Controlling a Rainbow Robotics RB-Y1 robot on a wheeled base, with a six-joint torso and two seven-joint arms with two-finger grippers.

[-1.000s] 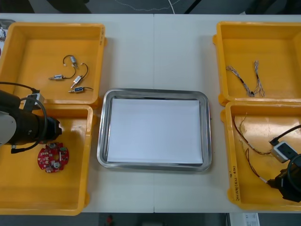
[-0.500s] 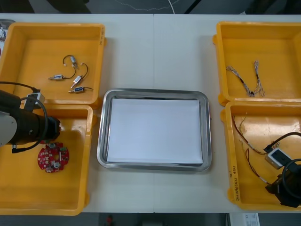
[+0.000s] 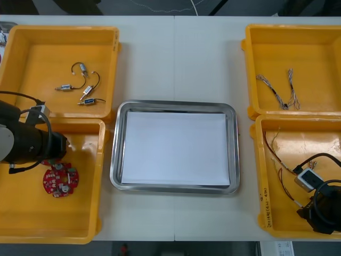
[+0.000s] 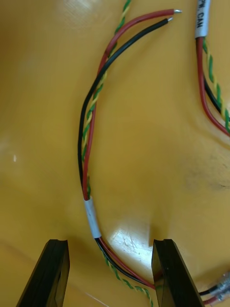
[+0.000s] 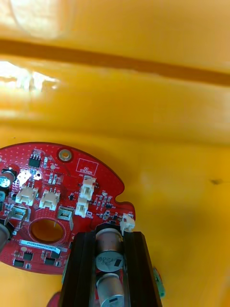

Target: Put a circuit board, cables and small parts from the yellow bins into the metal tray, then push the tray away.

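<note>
Biggest thing first: the light counter has the shiny metal tray with the white inside parked dead centre. Nothing's in it, which fits, since no part has been carried over yet. Four yellow bins ring it. The left arm is over the 8 o'clock yellow bin, and the left claw is pinched almost closed around the silver cylinders standing up on the round red circuit board. My guess is it goes for those because a flat board lying on the bin floor gives nothing else to bite. The board looks to be still down in that bin, at 8 o'clock from the tray. The right arm is low in the 4 o'clock yellow bin. The right claw is spread wide and holding nothing, with the red, black and green-yellow cable running between its fingers, so it looks lined up for a pinch. The thin twisted cables in the 2 o'clock yellow bin and the small metal parts in the 10 o'clock yellow bin sit untouched. Versus a second ago, the right arm has sunk a little lower in its bin, the left arm has eased a hair toward 9 o'clock, and the board has barely budged.
</note>
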